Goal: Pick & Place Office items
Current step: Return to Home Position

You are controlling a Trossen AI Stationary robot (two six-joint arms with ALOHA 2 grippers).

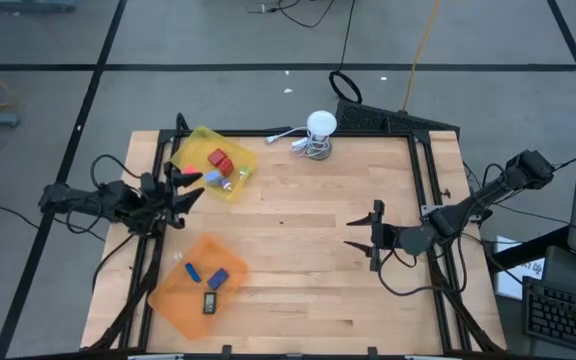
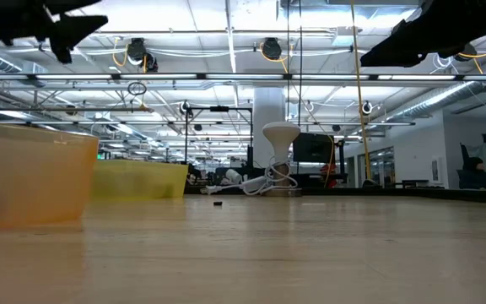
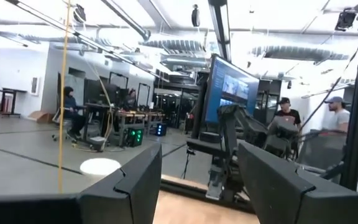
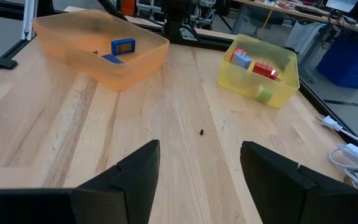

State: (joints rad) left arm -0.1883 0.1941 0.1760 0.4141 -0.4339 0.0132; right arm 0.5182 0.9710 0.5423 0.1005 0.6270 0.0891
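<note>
The small office items lie in two trays. The yellow tray (image 1: 211, 163) at the far left holds red pieces (image 1: 219, 160), a blue one and a pale one; the right wrist view shows them too (image 4: 264, 69). The orange tray (image 1: 198, 285) at the near left holds two blue pieces (image 1: 217, 278) and a dark one (image 1: 209, 303). My left gripper (image 1: 190, 186) hovers open between the trays, near the left edge, holding nothing. My right gripper (image 1: 361, 233) is open over bare table right of centre, pointing toward the trays.
A white round object with a coiled cable (image 1: 318, 133) stands at the far edge, a white plug beside it. A tiny dark speck (image 4: 202, 132) lies on the bare wood between the trays and my right gripper. People sit and stand in the room beyond the table.
</note>
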